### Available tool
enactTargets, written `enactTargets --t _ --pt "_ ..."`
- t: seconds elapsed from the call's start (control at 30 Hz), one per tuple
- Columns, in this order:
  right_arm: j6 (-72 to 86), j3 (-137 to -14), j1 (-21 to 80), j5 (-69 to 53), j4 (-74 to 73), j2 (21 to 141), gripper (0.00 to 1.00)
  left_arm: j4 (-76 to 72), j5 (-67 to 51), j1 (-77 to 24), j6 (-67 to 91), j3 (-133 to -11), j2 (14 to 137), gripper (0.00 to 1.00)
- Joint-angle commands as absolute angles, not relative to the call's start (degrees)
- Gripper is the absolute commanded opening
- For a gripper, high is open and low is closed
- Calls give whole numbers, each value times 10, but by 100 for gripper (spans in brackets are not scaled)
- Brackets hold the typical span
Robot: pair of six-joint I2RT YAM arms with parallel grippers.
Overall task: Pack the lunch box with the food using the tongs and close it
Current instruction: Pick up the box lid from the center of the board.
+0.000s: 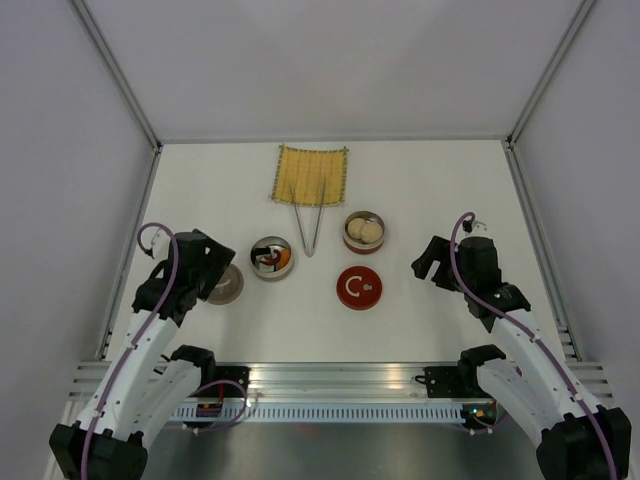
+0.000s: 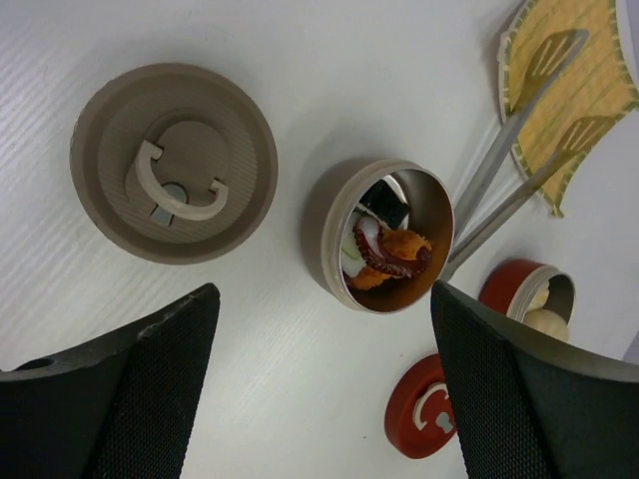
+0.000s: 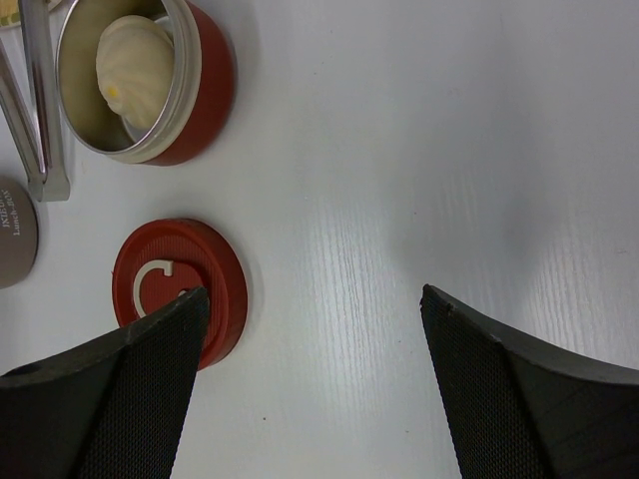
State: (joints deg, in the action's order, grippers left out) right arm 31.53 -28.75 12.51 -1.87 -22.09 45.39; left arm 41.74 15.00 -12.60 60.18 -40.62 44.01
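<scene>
On the table (image 1: 450,190) both tins sit filled but lidless, so packing looks done and closing is left; the left hand (image 2: 319,309) and right hand (image 3: 315,299) hang spread, holding nothing; the tongs (image 3: 42,100), a slim silver V, lie tips on the mat (image 1: 335,160); the grey tin (image 2: 329,239) stands beside its grey lid (image 2: 175,160), the red tin (image 3: 210,90) near the red lid (image 3: 180,289); smallest, orange and red-brown food (image 2: 394,249), pale buns (image 3: 135,60).

"Lunch Box" on grey tin (image 3: 14,244)
</scene>
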Motion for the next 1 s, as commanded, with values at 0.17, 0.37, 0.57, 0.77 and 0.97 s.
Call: enactTargets --t 0.17,0.37,0.57,0.77,0.97 --pt "330 -277 123 -22 -207 428 93 467 180 -124 825 -374 514 89" --pt "328 -281 124 -13 -214 426 93 472 235 -123 865 -395 561 88" --pt "329 -278 125 -11 -209 432 93 494 251 -123 920 -389 601 84" --pt "319 -284 124 -7 -213 437 93 475 281 -120 941 -391 621 79" --pt "323 -280 124 -6 -207 440 93 465 287 -115 940 -419 668 77"
